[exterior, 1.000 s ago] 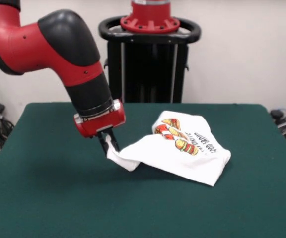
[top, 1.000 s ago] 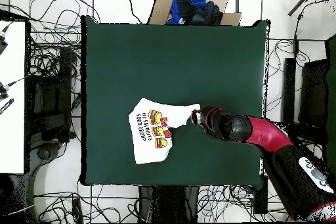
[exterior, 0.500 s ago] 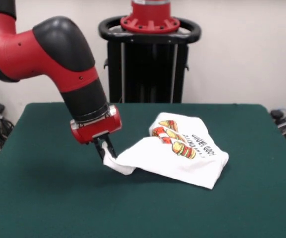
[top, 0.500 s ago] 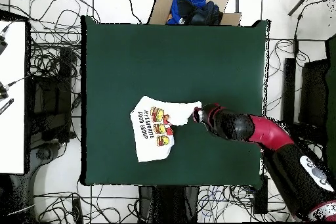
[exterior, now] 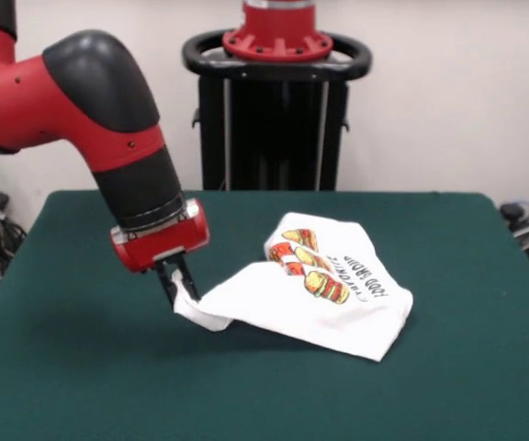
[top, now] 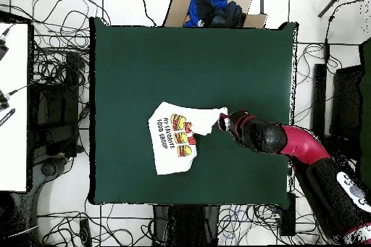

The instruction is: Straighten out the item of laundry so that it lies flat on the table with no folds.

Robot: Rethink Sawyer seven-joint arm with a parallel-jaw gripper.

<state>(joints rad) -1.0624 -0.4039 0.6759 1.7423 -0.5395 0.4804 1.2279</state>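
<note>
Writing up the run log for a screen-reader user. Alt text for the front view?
A red and black robot arm's gripper pinches one corner of a small white T-shirt printed with burgers and black text, lifting that corner just off a dark green felt-topped table. The rest of the shirt lies rumpled on the table, print facing up.

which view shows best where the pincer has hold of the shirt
The front view: the pincer is shut on a lifted corner of the shirt. Overhead, the pincer's tip shows at the shirt's right corner, but the hold itself is harder to see.

Bare table fills the frame's left and bottom; only the shirt blocks centre-right.
</note>
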